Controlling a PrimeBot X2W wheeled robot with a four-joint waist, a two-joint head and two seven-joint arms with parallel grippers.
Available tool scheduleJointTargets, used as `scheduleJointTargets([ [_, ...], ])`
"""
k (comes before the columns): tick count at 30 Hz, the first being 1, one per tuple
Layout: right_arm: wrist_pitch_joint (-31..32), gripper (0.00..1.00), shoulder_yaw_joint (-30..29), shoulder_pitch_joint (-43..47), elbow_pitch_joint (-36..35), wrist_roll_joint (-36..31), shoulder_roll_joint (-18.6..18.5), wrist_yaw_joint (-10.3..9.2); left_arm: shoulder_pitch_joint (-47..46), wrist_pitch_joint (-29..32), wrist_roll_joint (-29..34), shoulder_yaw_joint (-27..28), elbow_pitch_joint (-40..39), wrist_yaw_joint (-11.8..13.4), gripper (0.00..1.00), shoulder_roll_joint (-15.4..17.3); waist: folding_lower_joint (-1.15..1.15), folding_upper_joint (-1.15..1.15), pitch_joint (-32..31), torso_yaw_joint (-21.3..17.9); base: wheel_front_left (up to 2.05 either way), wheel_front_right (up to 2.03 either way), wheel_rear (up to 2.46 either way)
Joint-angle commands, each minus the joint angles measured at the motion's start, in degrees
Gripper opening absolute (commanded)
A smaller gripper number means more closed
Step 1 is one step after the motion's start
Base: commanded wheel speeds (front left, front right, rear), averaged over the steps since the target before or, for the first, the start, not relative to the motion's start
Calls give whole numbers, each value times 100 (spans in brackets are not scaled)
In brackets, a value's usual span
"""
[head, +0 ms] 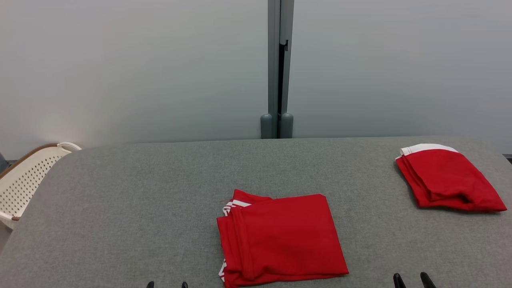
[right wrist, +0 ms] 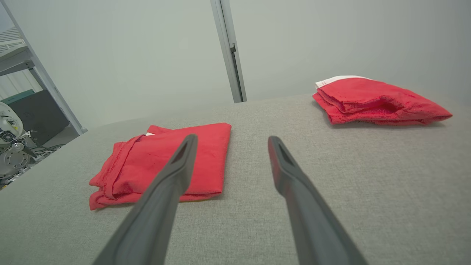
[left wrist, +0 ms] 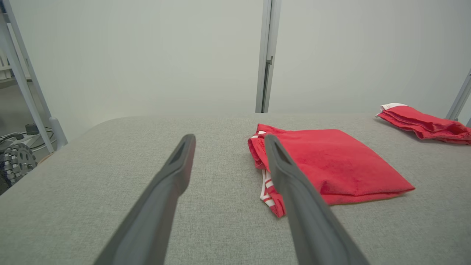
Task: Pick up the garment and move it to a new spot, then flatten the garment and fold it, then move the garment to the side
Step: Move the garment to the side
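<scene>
**Grey desk, one folded red garment centre-front, both jaws released and empty**

Pale wall (head: 120,68) behind, with a grey post (head: 280,68) splitting it in the middle. Grey fabric-topped desk (head: 120,200) with rounded far corners.

The folded red garment (head: 280,236) lies flat near the front edge of the desk, about centre. It is a rough rectangle, with stacked layers and white stripe trim showing along its left edge. Left wrist view has it (left wrist: 331,162) ahead and to the right; right wrist view has it (right wrist: 165,158) ahead and to the left.

A second red garment (head: 448,180) sits at the far right of the desk, well apart from the first. It is folded more loosely and a white band shows at its far end. It shows in the wrist views as well (left wrist: 423,123) (right wrist: 375,101).

Left jaws are spread apart with nothing between them. The left fingers (left wrist: 176,173) hang above bare desk. One finger crosses the garment's left edge in the left wrist view, but in the head view the tips (head: 150,285) sit at the bottom edge, left of the garment and clear of it.

Right jaws are also spread and empty. The right fingers (right wrist: 176,169) are over the desk and point between the two garments. Their tips (head: 426,280) are at the lower right of the head view.

A white perforated basket (head: 24,180) stands off the desk's left side. A metal frame (left wrist: 22,81) and a toothed wheel (left wrist: 18,162) are past the left edge in the left wrist view.
</scene>
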Motion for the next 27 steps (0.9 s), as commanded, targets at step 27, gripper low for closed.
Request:
scheduleJointTargets([
  [27,2680,100,749,-3503,2684,2206,-717,0,-1314,-26,55,-550,73,-206,100,-110,0,0,1544,796,0,0,0],
])
